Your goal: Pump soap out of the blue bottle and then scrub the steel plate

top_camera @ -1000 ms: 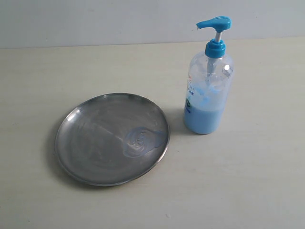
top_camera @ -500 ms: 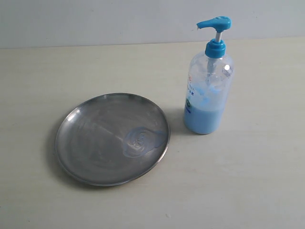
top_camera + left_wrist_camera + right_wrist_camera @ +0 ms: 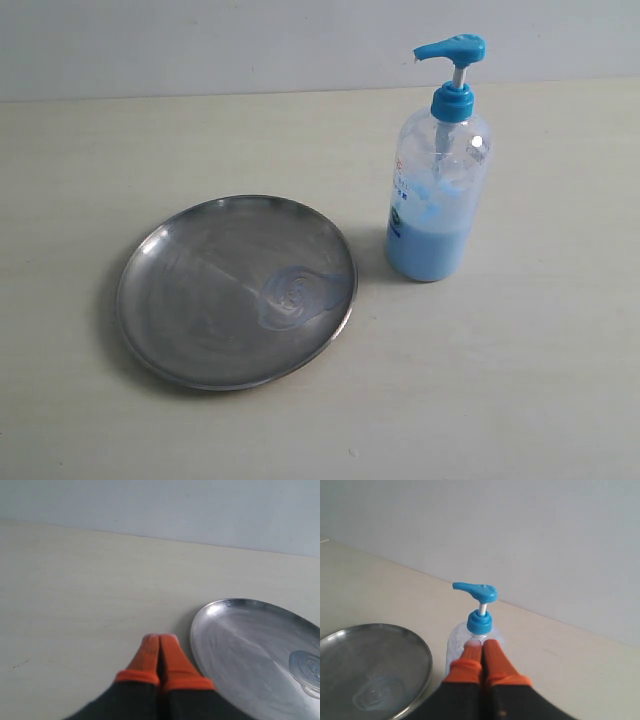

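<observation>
Found bare desk [image 3: 520, 380] wide open in front, left and right. Saw only two obstacles: flat plate [image 3: 180, 300] and tall bottle [image 3: 436, 200], near each other with a narrow gap between.

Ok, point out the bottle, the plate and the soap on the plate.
bottle [image 3: 437, 190]: exterior view, mid-body, above the liquid line.
plate [image 3: 195, 290]: exterior view, bare steel left of its middle.
soap [image 3: 293, 295]: exterior view, middle of the swirled blob on the plate.
</observation>
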Motion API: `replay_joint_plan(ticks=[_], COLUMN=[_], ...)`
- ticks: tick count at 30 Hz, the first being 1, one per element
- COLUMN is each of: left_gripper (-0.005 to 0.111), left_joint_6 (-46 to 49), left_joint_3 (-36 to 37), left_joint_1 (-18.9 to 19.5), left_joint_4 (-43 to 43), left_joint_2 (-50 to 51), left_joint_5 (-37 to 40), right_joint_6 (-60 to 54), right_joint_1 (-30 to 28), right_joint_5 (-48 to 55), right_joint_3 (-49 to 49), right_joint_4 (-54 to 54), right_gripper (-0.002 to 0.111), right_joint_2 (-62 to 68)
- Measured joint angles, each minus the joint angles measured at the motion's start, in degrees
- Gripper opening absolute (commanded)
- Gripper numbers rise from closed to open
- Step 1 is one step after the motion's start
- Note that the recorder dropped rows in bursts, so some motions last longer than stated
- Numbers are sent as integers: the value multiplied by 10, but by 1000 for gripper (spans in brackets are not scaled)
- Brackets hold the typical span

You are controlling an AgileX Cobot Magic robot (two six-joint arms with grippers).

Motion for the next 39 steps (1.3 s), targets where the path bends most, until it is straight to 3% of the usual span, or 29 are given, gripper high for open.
replay_joint_plan(ticks=[6,30,39], left_gripper=[0,0,0], left_joint_6=[0,0,0], left_joint_3=[0,0,0], left_joint_1=[0,0,0], left_joint_4=[0,2,2], left_joint_2=[0,0,0], left_joint_5=[1,1,1], right_joint_6=[-18,-44,-44], right_joint_1=[-4,-225,-240], right_joint_5=[20,-38,-54], right_joint_3=[45,260,299], right_joint_4=[56,105,105], right_gripper=[0,0,0], right_joint_2=[-30,-215,-244])
